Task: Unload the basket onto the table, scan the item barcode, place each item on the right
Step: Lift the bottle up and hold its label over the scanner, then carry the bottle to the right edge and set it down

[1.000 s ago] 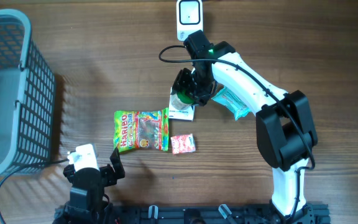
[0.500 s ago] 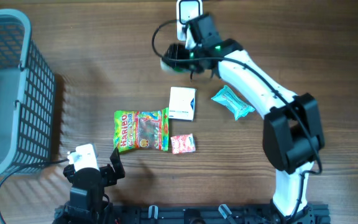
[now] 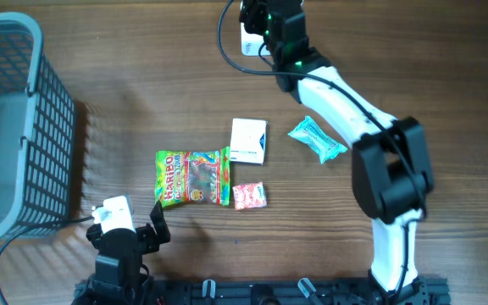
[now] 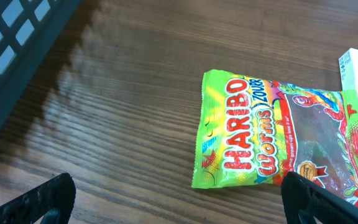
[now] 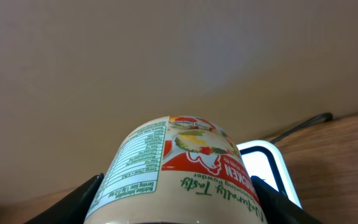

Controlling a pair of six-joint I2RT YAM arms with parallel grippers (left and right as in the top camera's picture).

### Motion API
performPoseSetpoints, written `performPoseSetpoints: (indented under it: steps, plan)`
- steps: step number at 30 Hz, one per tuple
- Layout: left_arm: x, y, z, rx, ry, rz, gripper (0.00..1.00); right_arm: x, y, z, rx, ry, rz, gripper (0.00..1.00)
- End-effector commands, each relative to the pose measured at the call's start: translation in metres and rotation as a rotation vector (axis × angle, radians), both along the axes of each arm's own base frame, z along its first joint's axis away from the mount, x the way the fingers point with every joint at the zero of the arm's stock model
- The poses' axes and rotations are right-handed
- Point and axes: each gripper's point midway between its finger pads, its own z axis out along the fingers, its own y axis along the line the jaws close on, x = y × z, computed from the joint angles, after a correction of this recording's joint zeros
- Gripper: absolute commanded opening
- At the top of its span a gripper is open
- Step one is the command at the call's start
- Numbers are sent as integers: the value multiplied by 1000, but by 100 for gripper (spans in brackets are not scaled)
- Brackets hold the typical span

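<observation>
Right wrist view shows the right hand (image 5: 179,196) pinching a tub (image 5: 179,158), one finger on each side. The tub sits right between the fingers and sticks out past them. It is held close to the scanner (image 5: 269,169), the white box just behind it, likely so the label can face it. I cannot see a barcode. The left hand (image 4: 182,202) is spread wide and holds nothing, low over the tabletop (image 4: 123,93) by the candy bag (image 4: 278,137), out of the way.
</observation>
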Motion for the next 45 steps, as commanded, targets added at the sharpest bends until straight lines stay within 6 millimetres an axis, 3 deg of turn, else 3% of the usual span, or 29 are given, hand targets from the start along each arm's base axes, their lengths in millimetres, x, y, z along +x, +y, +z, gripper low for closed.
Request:
performPoseSetpoints:
  steps: [1,9,15,18,21,23,26,29,32,35,37,40,43,45]
  plan:
    - [0,-1,2,-7,-9,-5,100,18,2,-23,25,-67,-44,54]
    - [0,-1,2,-7,-9,-5,100,26,6,-16,79,-183,-43,56]
    - [0,-1,2,-7,-9,-5,100,27,4,-11,-17,-223,-31,55]
    - [0,-1,2,-7,-9,-5,100,25,3,8,-145,-281,-14,57]
    - [0,-1,2,-7,-9,-5,100,17,-3,51,-283,-336,-7,59]
    - [0,-1,2,-7,-9,-5,100,9,-19,78,-360,-329,-69,59]
    - [0,-1,2,-7,-9,-5,100,-6,-67,108,-549,-265,-266,59]
    - [0,-1,2,-7,-9,-5,100,-27,-149,132,-879,-135,-590,62]
    - [0,-1,2,-7,-9,-5,100,-46,-234,126,-1135,112,-815,59]
    - [0,-1,2,-7,-9,-5,100,-67,-320,99,-1158,339,-974,58]
    - [0,-1,2,-7,-9,-5,100,-95,-394,66,-1135,528,-1058,59]
    - [0,-1,2,-7,-9,-5,100,-119,-449,20,-1025,695,-997,64]
    - [0,-1,2,-7,-9,-5,100,-142,-483,-33,-745,819,-885,65]
    - [0,-1,2,-7,-9,-5,100,-156,-500,-58,-552,870,-829,61]
